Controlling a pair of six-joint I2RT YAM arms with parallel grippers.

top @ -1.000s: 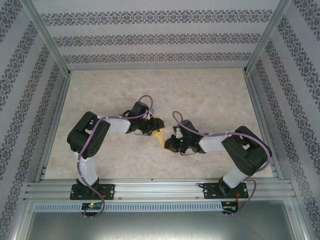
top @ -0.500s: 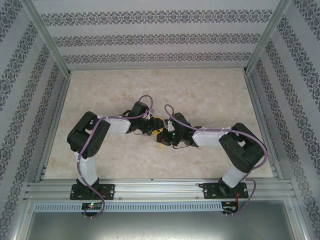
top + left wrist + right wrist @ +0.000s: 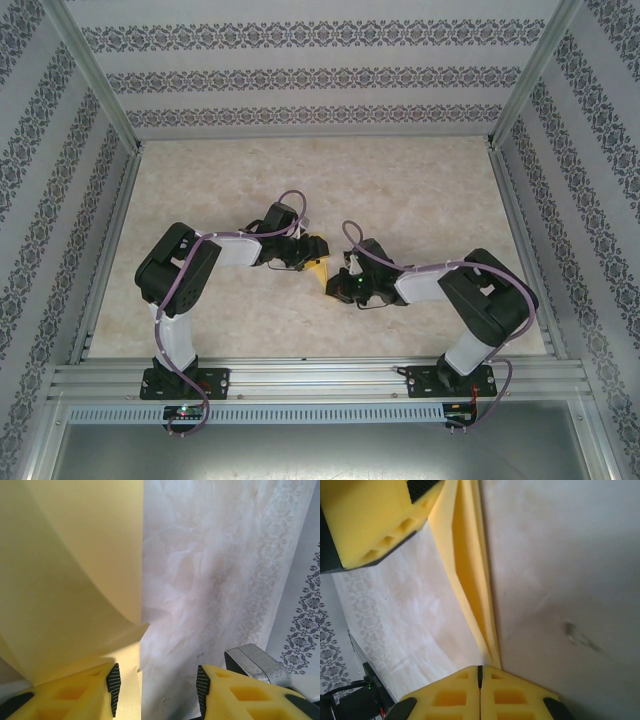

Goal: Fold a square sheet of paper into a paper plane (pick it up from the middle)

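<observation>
The yellow sheet of paper (image 3: 318, 264) lies folded into a narrow pointed shape at the table's middle, between the two arms. My left gripper (image 3: 304, 254) is down at its left side. In the left wrist view the paper (image 3: 70, 580) curls up over the left finger, and the left gripper (image 3: 157, 690) stands open with only a paper edge and bare table between its pads. My right gripper (image 3: 338, 286) is just right of the paper's near tip. In the right wrist view the right gripper (image 3: 480, 672) is shut, and the layered paper (image 3: 467, 570) tapers down to its fingertips.
The marble-patterned table (image 3: 400, 190) stretches away behind the arms. Aluminium rails (image 3: 300, 378) border it at the near edge and along both sides, with patterned walls beyond. One yellow finger of the left gripper (image 3: 370, 525) shows in the right wrist view, close to the paper.
My right gripper swung left over the paper half a second ago and has drawn back to the lower right. The left arm and the paper stay where they were.
</observation>
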